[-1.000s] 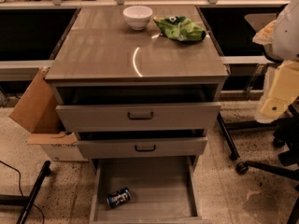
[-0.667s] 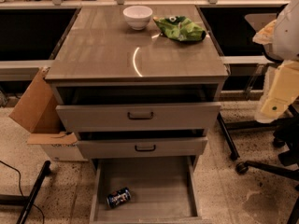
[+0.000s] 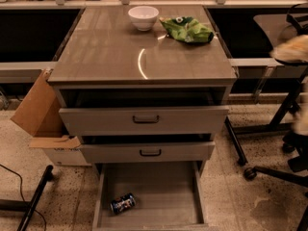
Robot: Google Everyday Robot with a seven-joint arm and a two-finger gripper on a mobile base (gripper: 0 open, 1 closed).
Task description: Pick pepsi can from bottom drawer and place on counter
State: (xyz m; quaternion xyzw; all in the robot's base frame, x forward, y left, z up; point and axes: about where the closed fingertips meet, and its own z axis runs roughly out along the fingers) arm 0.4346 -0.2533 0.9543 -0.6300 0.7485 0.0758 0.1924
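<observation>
Plainly, the reach must run leftward and downward. At the far left a cardboard box (image 3: 38,109) leans beside the cabinet. Next comes the pepsi can (image 3: 122,203), lying on its side on the floor of the bottom drawer (image 3: 161,191), near the front-left corner and close to the left wall. Its long axis runs roughly left to right, with the right end tipped a little toward the back. Above it the two shallower drawers (image 3: 144,120) stand partly pulled out and overhang the drawer's rear, so I judge a descent from the front is the free way in. On the counter (image 3: 139,57) a white bowl (image 3: 143,17) and a green chip bag (image 3: 186,29) sit at the back. Further right is a chair base (image 3: 269,172). The gripper (image 3: 291,52) is only a pale blur at the right edge, well apart from the can; it is open.
</observation>
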